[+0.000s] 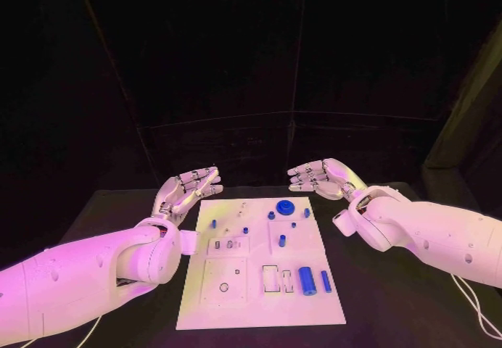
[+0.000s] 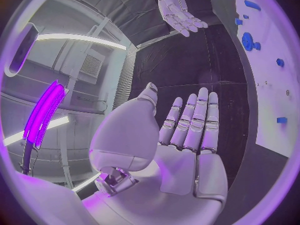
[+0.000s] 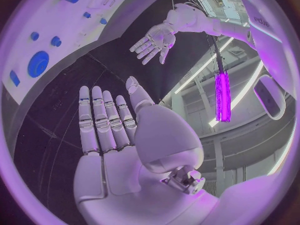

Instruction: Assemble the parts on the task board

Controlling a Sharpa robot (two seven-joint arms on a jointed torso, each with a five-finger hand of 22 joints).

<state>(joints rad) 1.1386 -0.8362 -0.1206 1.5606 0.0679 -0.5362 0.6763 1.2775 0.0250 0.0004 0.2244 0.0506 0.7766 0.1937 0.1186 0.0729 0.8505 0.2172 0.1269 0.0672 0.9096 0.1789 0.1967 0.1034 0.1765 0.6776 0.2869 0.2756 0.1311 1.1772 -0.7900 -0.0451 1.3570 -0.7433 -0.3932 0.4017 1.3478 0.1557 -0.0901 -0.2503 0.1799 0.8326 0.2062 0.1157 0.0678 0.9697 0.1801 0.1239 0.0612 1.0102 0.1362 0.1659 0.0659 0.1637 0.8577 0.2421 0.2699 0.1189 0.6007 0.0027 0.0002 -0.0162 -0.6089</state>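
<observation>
The white task board (image 1: 262,304) lies in the middle of the black table, with small blue parts on it. A round blue disc (image 1: 284,206) sits near its far edge, and a blue cylinder (image 1: 307,280) with a thinner blue pin (image 1: 326,280) lies near its right front. My left hand (image 1: 191,187) hovers open beside the board's far left corner, holding nothing; in the left wrist view my left hand (image 2: 187,135) has its fingers straight. My right hand (image 1: 322,176) hovers open past the far right corner, and in the right wrist view my right hand (image 3: 109,130) is flat and bare.
Several small blue pegs (image 1: 245,230) and dark slots (image 1: 270,275) dot the board's middle. The black table (image 1: 397,290) runs on both sides of the board. A dark back wall rises behind the table's far edge.
</observation>
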